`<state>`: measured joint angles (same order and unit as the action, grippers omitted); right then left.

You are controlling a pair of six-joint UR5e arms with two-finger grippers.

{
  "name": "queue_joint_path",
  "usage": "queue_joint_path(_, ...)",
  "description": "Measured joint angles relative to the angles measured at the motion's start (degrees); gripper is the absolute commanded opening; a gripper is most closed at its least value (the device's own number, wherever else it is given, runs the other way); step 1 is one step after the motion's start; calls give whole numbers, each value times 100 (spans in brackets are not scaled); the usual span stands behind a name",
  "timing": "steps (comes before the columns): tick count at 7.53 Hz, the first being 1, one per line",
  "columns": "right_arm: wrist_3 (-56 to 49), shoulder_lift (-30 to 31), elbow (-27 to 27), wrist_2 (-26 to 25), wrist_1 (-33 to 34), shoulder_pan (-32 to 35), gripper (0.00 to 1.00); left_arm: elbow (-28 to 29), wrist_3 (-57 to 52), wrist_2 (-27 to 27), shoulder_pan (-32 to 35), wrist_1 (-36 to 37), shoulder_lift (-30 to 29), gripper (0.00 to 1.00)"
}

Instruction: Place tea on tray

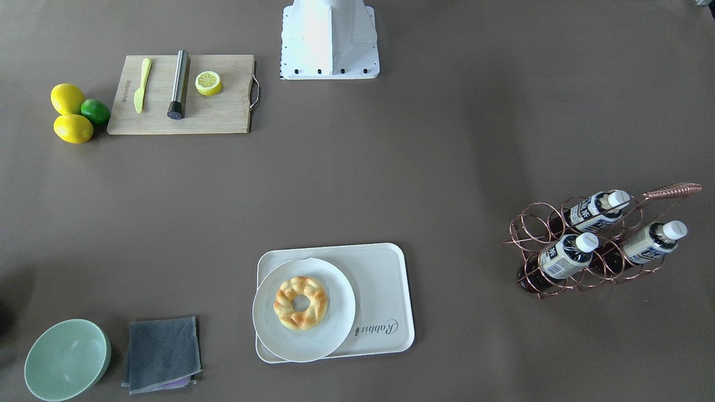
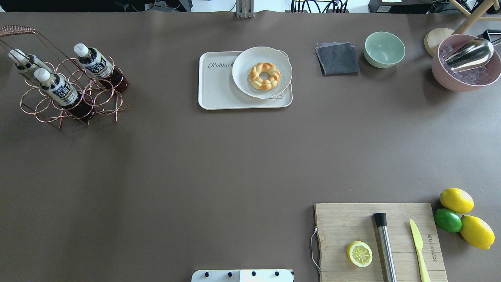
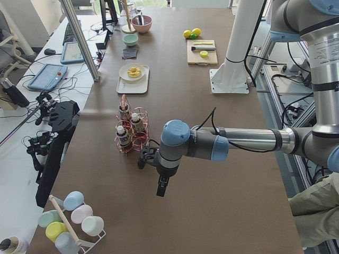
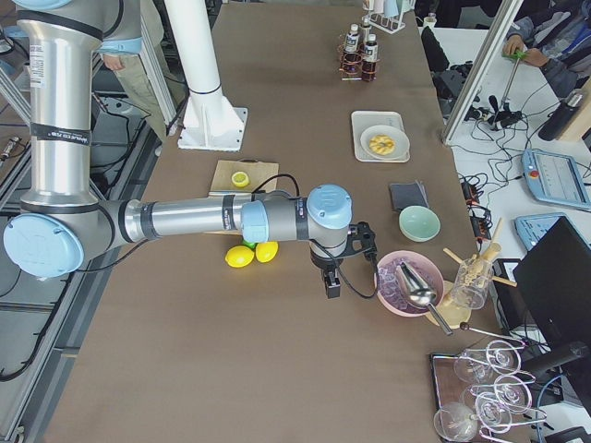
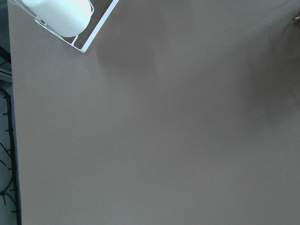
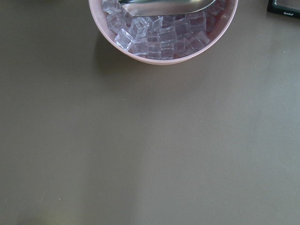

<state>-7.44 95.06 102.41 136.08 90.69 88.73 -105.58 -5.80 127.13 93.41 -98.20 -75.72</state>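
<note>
Three tea bottles stand in a copper wire rack (image 1: 558, 245) at the table's left end: one (image 1: 600, 211), a second (image 1: 565, 255) and a third (image 1: 651, 243). They also show in the overhead view (image 2: 58, 90). The white tray (image 1: 385, 279) marked "Rabbit" lies at the table's far middle (image 2: 215, 86). A round white plate (image 1: 335, 329) with a donut (image 1: 300, 302) covers half of it. My left gripper (image 3: 160, 188) hangs near the rack and my right gripper (image 4: 332, 281) near the pink bowl. Both show only in the side views, so I cannot tell whether they are open or shut.
A wooden board (image 2: 352, 219) holds a lemon half (image 2: 359, 253), a steel muddler (image 2: 385, 246) and a yellow knife (image 2: 419, 246). Two lemons and a lime (image 2: 448, 220) lie beside it. A grey cloth (image 2: 337, 58), a green bowl (image 2: 384, 49) and a pink ice bowl (image 2: 450, 76) stand far right.
</note>
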Motion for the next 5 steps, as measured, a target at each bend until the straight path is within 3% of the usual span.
queue_joint_path(5, -48, 128, -4, 226, 3, -6, 100, -76, 38, 144, -7, -10, 78, 97)
